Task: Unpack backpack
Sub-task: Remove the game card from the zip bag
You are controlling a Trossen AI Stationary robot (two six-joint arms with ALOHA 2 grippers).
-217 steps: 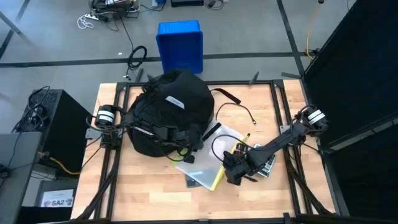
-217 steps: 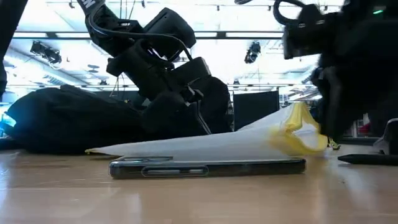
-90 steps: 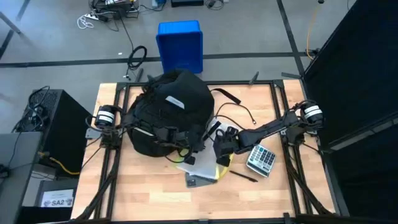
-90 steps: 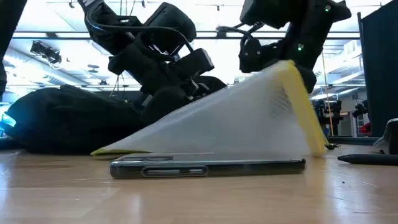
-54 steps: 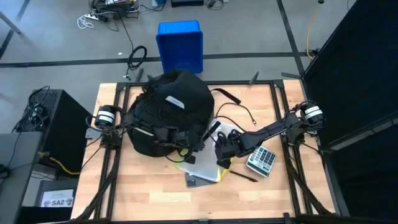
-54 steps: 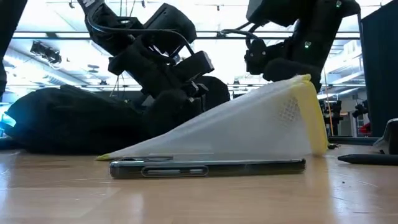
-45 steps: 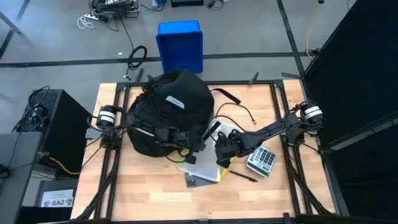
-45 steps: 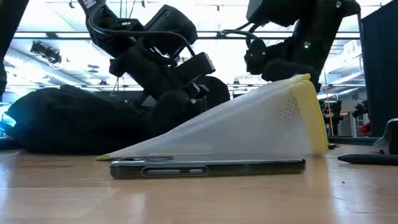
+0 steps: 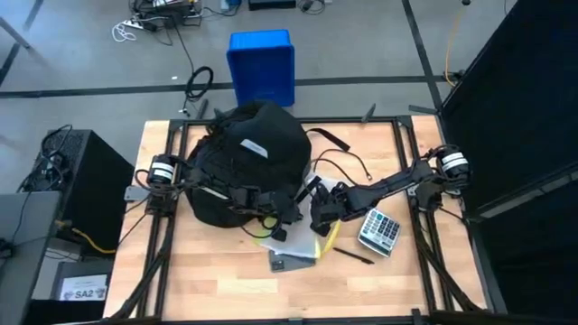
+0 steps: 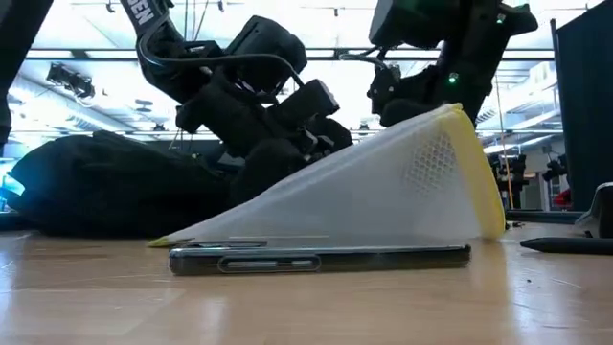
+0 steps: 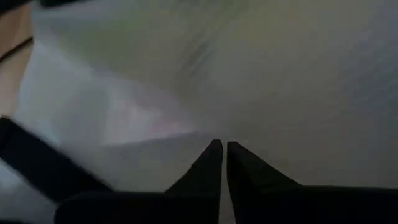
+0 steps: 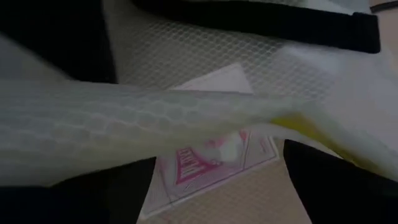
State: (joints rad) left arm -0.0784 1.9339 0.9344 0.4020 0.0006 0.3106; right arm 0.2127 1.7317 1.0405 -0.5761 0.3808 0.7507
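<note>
The black backpack (image 9: pixel 244 162) lies on the table's left half on its side. A translucent white mesh pouch (image 10: pixel 383 201) with a yellow edge lies right of it; its near-left edge rests on the table behind a dark phone (image 10: pixel 321 257), and its right side is raised. My right gripper (image 9: pixel 318 217) (image 12: pixel 217 171) is open at that raised side. My left gripper (image 9: pixel 282 217) (image 11: pixel 222 152) reaches over the backpack's near side and is shut, its tips close before a white surface; I cannot tell whether it touches. My right gripper is at the pouch's raised side near the yellow edge (image 10: pixel 455 120), coming from above. The pouch's bulged edge (image 12: pixel 186 115) runs across between the two fingers (image 12: pixel 336 180). The pouch slants down to its low edge on the table.
A calculator (image 9: pixel 379 230) and a black pen (image 9: pixel 354 256) lie right of the pouch. A loose black cable (image 9: pixel 348 162) and backpack straps lie on the far right side. A blue plastic box (image 9: pixel 262 65) stands on the floor beyond the table.
My right gripper, at the pouch's yellow-edged side, dipped and then rose a little again, drifting toward the backpack; the pouch's low edge stayed on the table. My left arm has reached farther over the backpack toward the pouch.
</note>
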